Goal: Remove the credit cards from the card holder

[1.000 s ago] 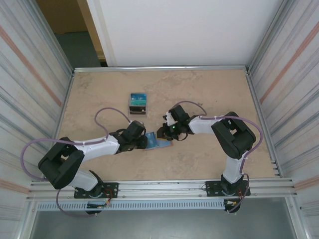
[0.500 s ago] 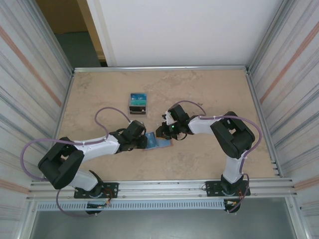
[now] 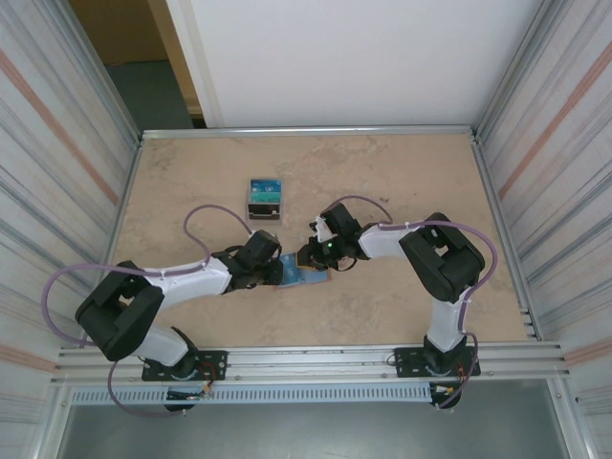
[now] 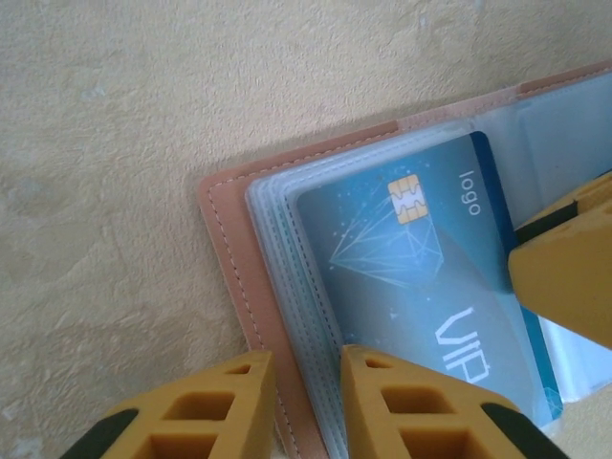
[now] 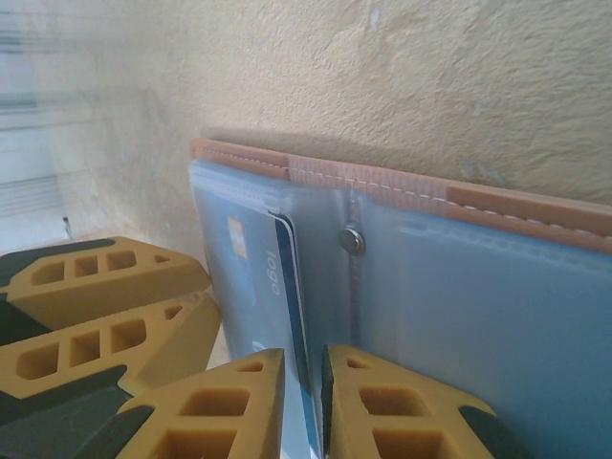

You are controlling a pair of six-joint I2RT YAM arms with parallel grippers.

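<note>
Top external: stand (image 3: pixel 265 200) beyond card holder (image 3: pixel 308 278)

There was a dark boxy stand (image 3: pixel 264 203) sitting on the beige marbled table (image 3: pixel 411 172), blue-teal cards (image 3: pixel 265 187) showing on top. Ribbed metal walls (image 3: pixel 57 172) flanked both sides, and a white panel (image 3: pixel 335 57) closed off the far end.

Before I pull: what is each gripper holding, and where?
Left gripper pinches the card holder at its outer edge, cover and sleeves; right gripper pinches the credit card by its edge nearest the spine.
</note>
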